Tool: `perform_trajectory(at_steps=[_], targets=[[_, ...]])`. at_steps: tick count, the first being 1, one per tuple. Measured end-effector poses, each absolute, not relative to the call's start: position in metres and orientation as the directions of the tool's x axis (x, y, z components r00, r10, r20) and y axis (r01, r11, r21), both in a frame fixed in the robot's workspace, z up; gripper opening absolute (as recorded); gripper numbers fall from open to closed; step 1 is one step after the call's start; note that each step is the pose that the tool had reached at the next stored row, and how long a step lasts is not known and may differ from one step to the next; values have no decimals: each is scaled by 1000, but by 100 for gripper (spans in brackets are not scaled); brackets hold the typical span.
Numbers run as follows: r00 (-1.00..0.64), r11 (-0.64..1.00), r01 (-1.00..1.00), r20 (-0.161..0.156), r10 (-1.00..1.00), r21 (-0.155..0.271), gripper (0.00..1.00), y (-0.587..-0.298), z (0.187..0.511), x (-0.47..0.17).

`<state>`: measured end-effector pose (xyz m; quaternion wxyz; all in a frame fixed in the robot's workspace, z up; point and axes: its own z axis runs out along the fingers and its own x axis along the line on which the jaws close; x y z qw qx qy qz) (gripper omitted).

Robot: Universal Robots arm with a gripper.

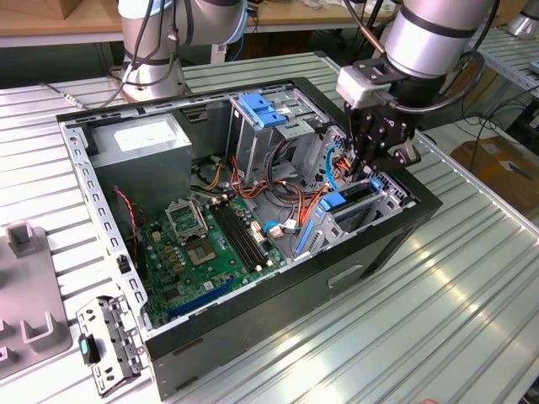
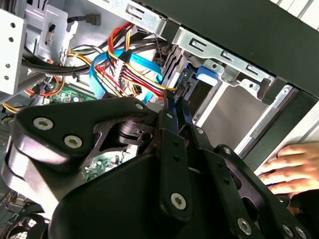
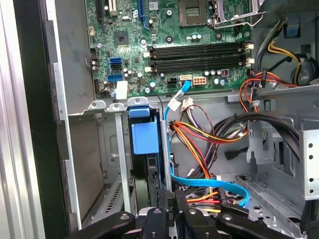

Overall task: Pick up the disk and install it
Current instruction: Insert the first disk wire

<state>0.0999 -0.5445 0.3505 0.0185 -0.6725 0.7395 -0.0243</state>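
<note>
In the exterior view, an open black metal computer case (image 1: pixel 253 320) lies on a ribbed silver tabletop (image 1: pixel 438 320), its green circuit board (image 1: pixel 210 240) exposed. The black jointed pincer (image 1: pixel 368 160) reaches down into the drive bay at the case's end on the exterior view's right, just above the disk (image 1: pixel 349 206), a flat dark drive in a bright blue plastic carrier standing on edge in the bay. A tall grey cage with a blue latch piece (image 1: pixel 259 111) rises nearby.

In the second wrist view, the pincer's matte black bolted links crowd the foreground, its slim fingertips (image 2: pixel 175 102) drawn close together by the carrier's blue tab (image 2: pixel 205 73); whether they grip it cannot be told. A person's hand (image 2: pixel 291 169) rests beside the case.

In the first wrist view, the disk (image 3: pixel 145 137) sits upright between thin grey metal rails, beside bundled orange, red and yellow wires (image 3: pixel 199 137) and a flat blue cable (image 3: pixel 209 181).
</note>
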Motion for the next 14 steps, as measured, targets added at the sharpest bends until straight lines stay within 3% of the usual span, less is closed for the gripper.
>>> perform_trajectory(at_steps=[14], targets=[[-69,69,-996,8,-998,-61,18,-551,346,100]])
